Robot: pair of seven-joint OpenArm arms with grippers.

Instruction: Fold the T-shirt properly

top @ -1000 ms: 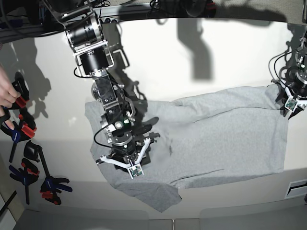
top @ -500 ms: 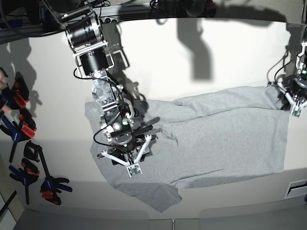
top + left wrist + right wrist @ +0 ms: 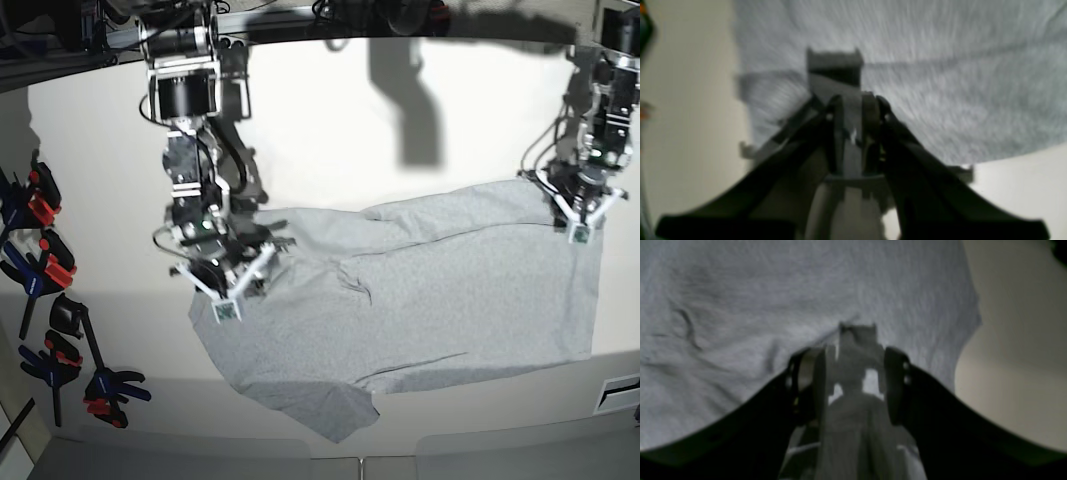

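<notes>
Your T-shirt (image 3: 420, 300) lies spread across the table (image 3: 330, 120), nearer its front edge, one sleeve bunched at the front. Your right tool (image 3: 848, 373) sits over the shirt's left end, jaws parted, nothing clearly gripped. Your left tool (image 3: 853, 113) hovers empty over the shirt's far right corner.

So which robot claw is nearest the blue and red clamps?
The right gripper, over the light grey cotton T-shirt beside them; the left gripper is far across.
</notes>
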